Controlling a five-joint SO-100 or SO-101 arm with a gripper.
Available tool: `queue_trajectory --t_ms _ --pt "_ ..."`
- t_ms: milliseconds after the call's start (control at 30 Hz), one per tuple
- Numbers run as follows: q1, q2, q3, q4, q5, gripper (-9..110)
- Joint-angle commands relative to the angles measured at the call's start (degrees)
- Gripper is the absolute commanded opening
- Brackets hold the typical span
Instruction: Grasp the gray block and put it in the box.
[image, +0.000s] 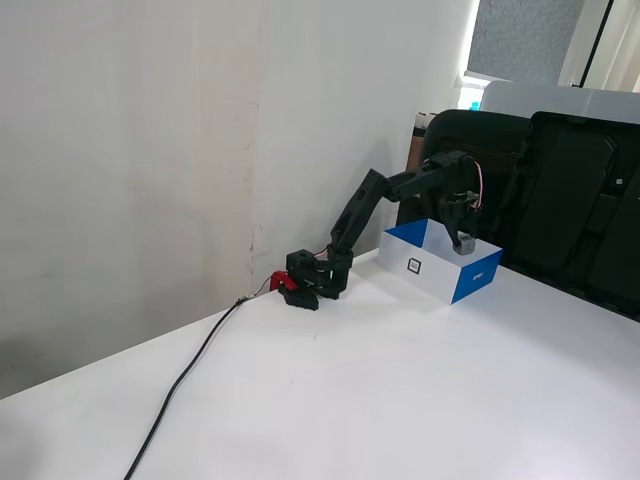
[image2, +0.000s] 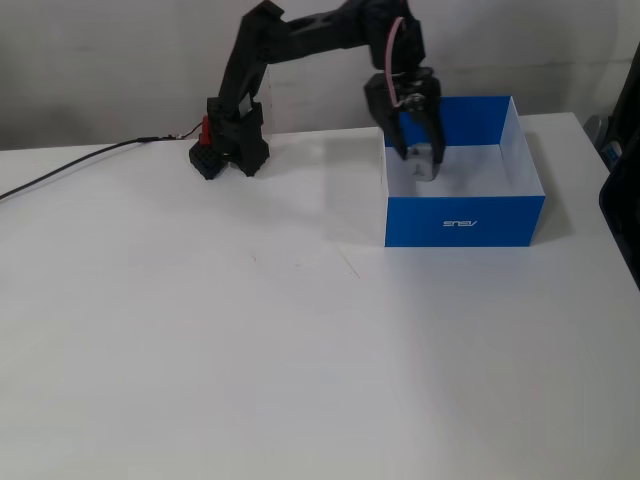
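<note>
The gray block (image2: 427, 166) sits between the fingertips of my gripper (image2: 421, 157), which is shut on it and points down above the box (image2: 465, 222), over its left part. The box has two opposite blue walls and two white ones and stands at the back right of the white table. In a fixed view from the side, the gripper (image: 463, 238) holds the block (image: 466, 246) just above the rim of the box (image: 430, 274), whose white side carries a small dark square logo. The block does not touch the box floor.
The arm's base (image2: 229, 150) stands at the table's back edge, left of the box, with a black cable (image2: 70, 165) running off to the left. Black cases (image: 565, 205) stand close behind the box. A wall (image: 150, 150) borders the table.
</note>
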Motion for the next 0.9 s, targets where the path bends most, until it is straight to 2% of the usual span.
queue_trajectory --t_ms 0,267,567,600,700,733,767,867 --pt "4.7 -0.6 -7.6 1.7 0.7 7" --pt "11.2 -9.3 -14.4 1.7 1.8 7" --pt "12.3 -15.7 -17.3 1.8 3.2 4" --pt "12.3 -16.5 -17.6 1.8 3.5 7" --pt "12.5 -19.7 -17.9 1.9 4.1 33" --pt "12.5 -20.1 -18.1 2.0 4.0 34" --pt "12.6 -20.1 -18.5 2.3 3.5 33" --pt "12.5 -17.9 -22.0 2.7 3.5 15"
